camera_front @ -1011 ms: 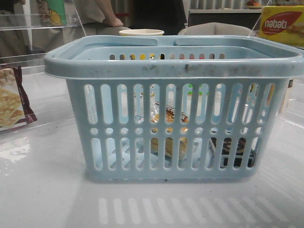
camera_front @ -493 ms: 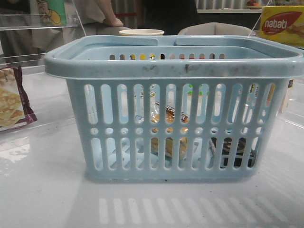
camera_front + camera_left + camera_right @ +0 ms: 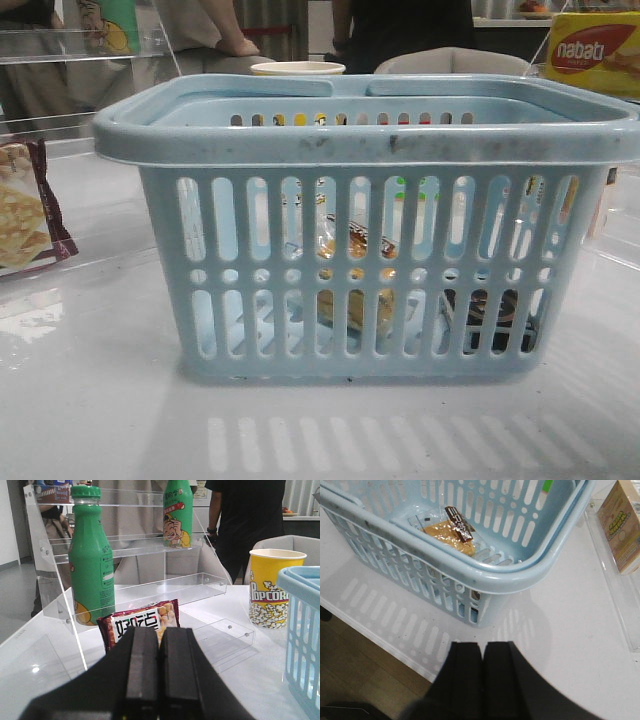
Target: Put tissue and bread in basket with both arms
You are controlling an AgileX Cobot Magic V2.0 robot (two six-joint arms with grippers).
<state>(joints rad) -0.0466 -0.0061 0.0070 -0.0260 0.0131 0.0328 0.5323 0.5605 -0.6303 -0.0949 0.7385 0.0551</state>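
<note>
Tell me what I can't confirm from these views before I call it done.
- Tissue: front view, only dark patches behind basket slots; right wrist view, near wall hides it.
- Bread: front view, slats break it up.
- Left gripper, right gripper: absent from front view.

"nabati" runs across the yellow-and-red box (image 3: 594, 52), and "POPCORN" shows on the yellow paper cup (image 3: 270, 587).
</note>
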